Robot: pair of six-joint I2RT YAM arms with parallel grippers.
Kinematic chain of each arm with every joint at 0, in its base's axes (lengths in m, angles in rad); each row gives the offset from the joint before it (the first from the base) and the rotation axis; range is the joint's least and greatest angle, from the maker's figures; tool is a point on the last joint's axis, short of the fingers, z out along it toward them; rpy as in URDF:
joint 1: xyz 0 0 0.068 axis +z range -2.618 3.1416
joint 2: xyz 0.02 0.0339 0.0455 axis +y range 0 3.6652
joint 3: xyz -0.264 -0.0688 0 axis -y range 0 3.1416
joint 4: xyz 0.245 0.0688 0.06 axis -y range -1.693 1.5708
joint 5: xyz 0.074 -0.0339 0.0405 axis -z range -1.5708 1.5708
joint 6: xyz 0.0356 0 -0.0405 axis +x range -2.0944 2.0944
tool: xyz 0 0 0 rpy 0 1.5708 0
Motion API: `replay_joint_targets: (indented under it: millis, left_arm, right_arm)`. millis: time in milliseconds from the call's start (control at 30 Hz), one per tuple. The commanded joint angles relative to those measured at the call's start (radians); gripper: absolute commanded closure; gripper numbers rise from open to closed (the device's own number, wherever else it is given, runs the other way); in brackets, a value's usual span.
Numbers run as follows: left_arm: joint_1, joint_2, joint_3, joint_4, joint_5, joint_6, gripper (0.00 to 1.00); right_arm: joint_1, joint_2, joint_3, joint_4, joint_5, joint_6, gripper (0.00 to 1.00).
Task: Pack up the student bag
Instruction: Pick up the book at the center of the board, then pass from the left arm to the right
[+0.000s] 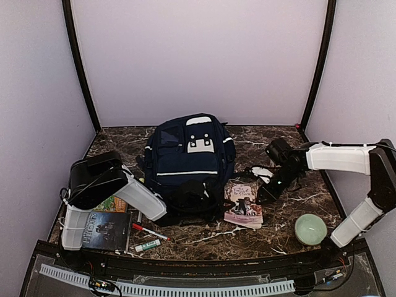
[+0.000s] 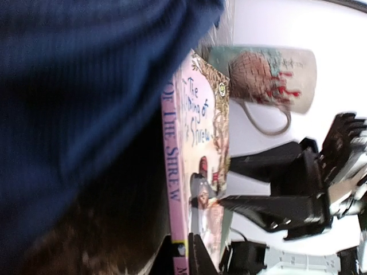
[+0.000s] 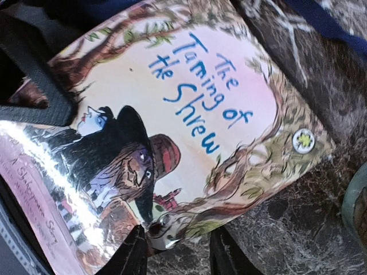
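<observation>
The navy student bag (image 1: 189,158) lies flat in the middle of the table and fills the left of the left wrist view as blue fabric (image 2: 86,74). A pink paperback, "The Taming of the Shrew" (image 1: 243,201), lies just right of the bag's lower end. My left gripper (image 2: 180,238) is shut on the book's pink spine edge (image 2: 175,189), low beside the bag's dark straps (image 1: 207,207). My right gripper (image 3: 178,252) stands open at the book's opposite side, with the long edge of the cover (image 3: 189,114) between its fingers. It also shows in the left wrist view (image 2: 226,182).
A patterned mug (image 2: 264,77) stands behind the book near the right gripper. A pale green bowl (image 1: 310,229) sits front right. At front left lie a dark book (image 1: 106,230), a red marker (image 1: 150,232) and a green marker (image 1: 147,245). Purple walls enclose the table.
</observation>
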State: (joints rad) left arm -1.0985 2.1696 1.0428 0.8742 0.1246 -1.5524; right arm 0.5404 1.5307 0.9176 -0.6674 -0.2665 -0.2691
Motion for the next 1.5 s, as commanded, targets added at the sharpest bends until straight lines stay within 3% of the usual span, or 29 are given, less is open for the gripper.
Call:
replay_joint_targets:
  millis: [0, 100, 233, 400, 467, 500, 600, 733, 933, 1133, 1233, 1333, 1400, 1467]
  left_arm:
    - [-0.017, -0.095, -0.095, 0.063, 0.188, 0.007, 1.00]
    - [-0.018, -0.150, -0.133, 0.101, 0.257, 0.016, 1.00]
    - [-0.024, -0.281, -0.139, -0.047, 0.308, 0.104, 1.00]
    - [-0.029, -0.485, -0.052, -0.535, 0.243, 0.397, 1.00]
    - [-0.029, -0.553, 0.000, -0.721, 0.185, 0.523, 1.00]
    - [-0.029, -0.581, 0.027, -0.798, 0.151, 0.593, 1.00]
    - [-0.029, -0.650, 0.102, -0.962, 0.085, 0.791, 1.00]
    - [-0.027, -0.689, 0.151, -1.049, 0.078, 1.019, 1.00]
    - [-0.027, -0.735, 0.117, -0.978, 0.110, 1.166, 1.00]
    - [-0.026, -0.734, 0.078, -0.892, 0.162, 1.206, 1.00]
    - [-0.026, -0.734, 0.054, -0.863, 0.149, 1.223, 1.00]
    - [-0.025, -0.735, 0.042, -0.839, 0.142, 1.229, 1.00]
    - [-0.023, -0.731, 0.040, -0.827, 0.147, 1.234, 1.00]
    - [-0.018, -0.718, 0.051, -0.842, 0.157, 1.248, 1.00]
  right_arm:
    - [0.008, -0.122, 0.031, -0.053, -0.081, -0.051, 0.60]
    - [0.008, -0.187, 0.074, -0.092, -0.106, -0.063, 0.57]
    - [0.007, -0.238, 0.133, -0.150, -0.142, -0.062, 0.54]
    - [0.005, -0.275, 0.222, -0.196, -0.213, -0.075, 0.49]
    - [0.002, -0.294, 0.266, -0.193, -0.241, -0.056, 0.42]
    - [-0.001, -0.306, 0.280, -0.185, -0.264, -0.057, 0.34]
    - [-0.013, -0.329, 0.322, -0.178, -0.352, -0.084, 0.24]
    - [-0.022, -0.273, 0.393, -0.187, -0.490, -0.120, 0.04]
    - [-0.025, -0.195, 0.370, -0.088, -0.623, -0.154, 0.05]
    - [-0.017, -0.109, 0.383, -0.210, -0.802, -0.285, 0.15]
    - [-0.016, -0.079, 0.389, -0.289, -0.804, -0.364, 0.30]
    - [-0.016, -0.063, 0.391, -0.347, -0.812, -0.413, 0.55]
    - [-0.015, -0.064, 0.378, -0.357, -0.825, -0.424, 0.82]
    - [-0.013, -0.068, 0.364, -0.353, -0.825, -0.424, 1.00]
